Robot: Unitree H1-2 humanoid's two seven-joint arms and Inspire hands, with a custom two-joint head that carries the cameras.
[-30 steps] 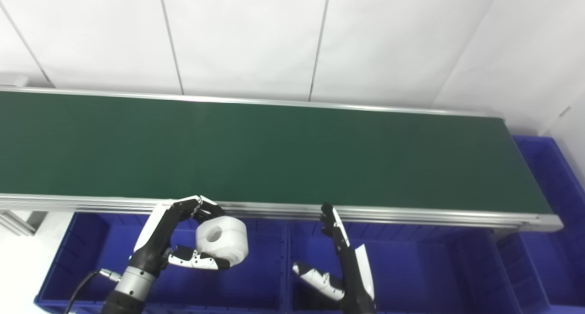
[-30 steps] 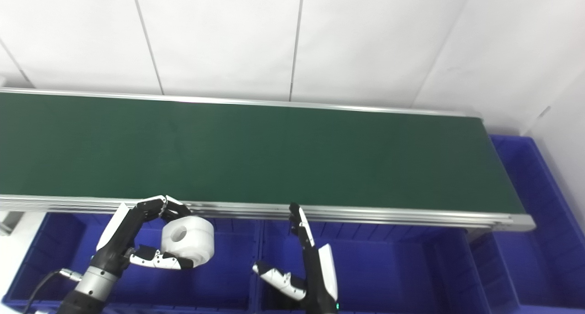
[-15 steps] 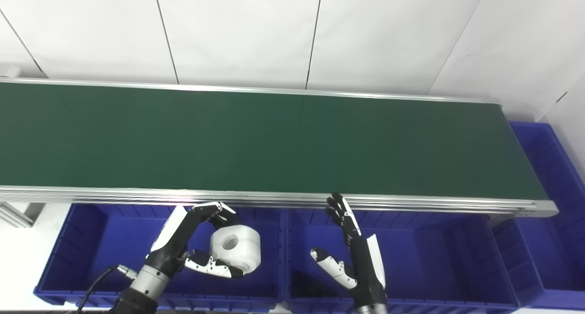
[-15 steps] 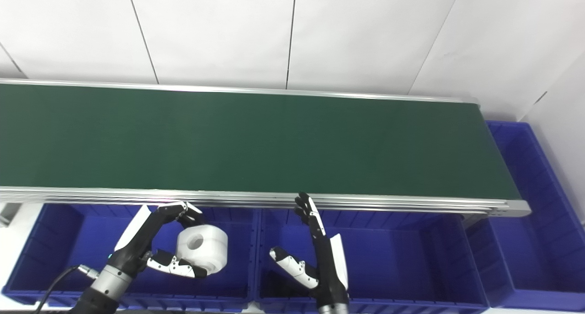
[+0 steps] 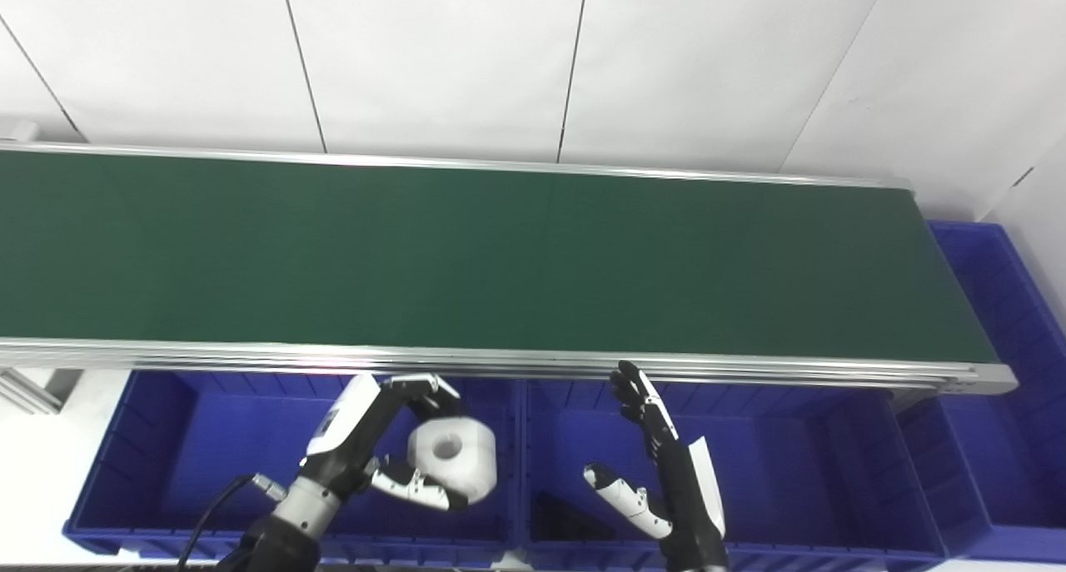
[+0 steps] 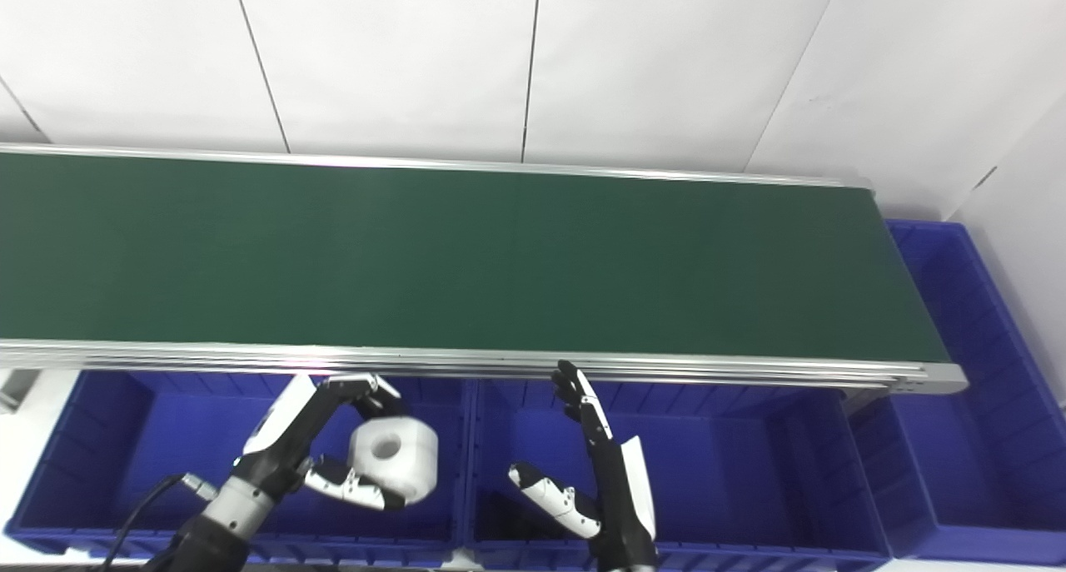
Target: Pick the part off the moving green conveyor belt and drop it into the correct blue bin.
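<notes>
1. The green conveyor belt point(image 5: 500, 256) is running off the left edge.
2. The far-right blue bin point(image 5: 1016, 322) is being cut by the right edge.
3. The left hand point(image 5: 375, 447) is hiding part of the white part point(image 5: 456, 460).

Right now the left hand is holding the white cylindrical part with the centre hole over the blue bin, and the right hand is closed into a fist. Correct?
Not quite. The right hand is open, fingers straight and thumb spread, holding nothing; the left eye view shows it. The left hand does hold the white cylindrical part over the blue bin.
</notes>
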